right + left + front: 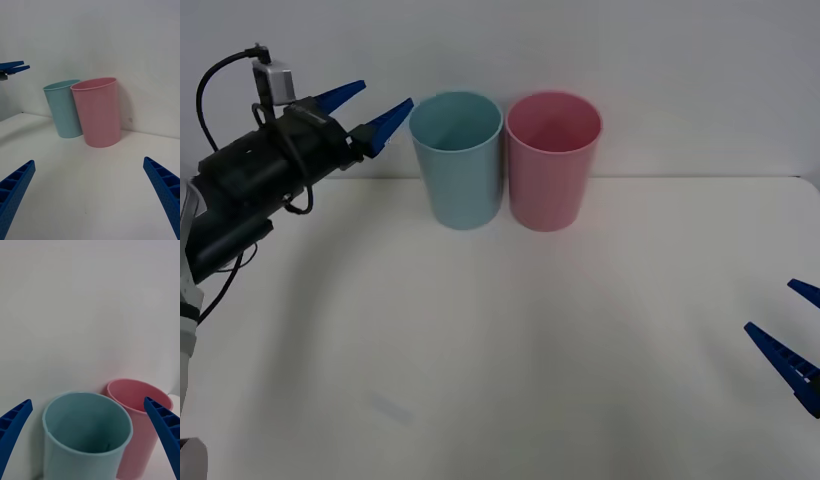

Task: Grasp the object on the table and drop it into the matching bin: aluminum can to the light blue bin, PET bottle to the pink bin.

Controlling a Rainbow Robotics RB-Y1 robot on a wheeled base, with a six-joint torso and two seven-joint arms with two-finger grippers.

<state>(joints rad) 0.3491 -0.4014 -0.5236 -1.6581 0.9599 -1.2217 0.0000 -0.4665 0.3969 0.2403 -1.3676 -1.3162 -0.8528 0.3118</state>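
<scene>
Two bins stand side by side at the back of the table [500,360], against the white wall: the light blue bin [457,160] and, touching it on its right, the pink bin [552,160]. Both are upright with the mouths open to the top.

Your left gripper [373,108] hangs in the air just to the left of the light blue bin, at the height of its rim, and its blue fingers are spread apart with nothing between them. One fingertip almost reaches the rim. In the left wrist view you look from above into the light blue bin [88,427]; I cannot tell there if the can lies at the bottom. The front view shows the same bin more from the side, so its bottom is hidden.

Your right gripper [802,340] is high over the table, well apart from the pink bin, at the right edge of the front view. Its fingers [165,187] are also wide apart and hold nothing. From the right wrist view you see the pink bin [98,112] in front, and the left gripper [15,67] high beside the light blue bin [63,108].
</scene>
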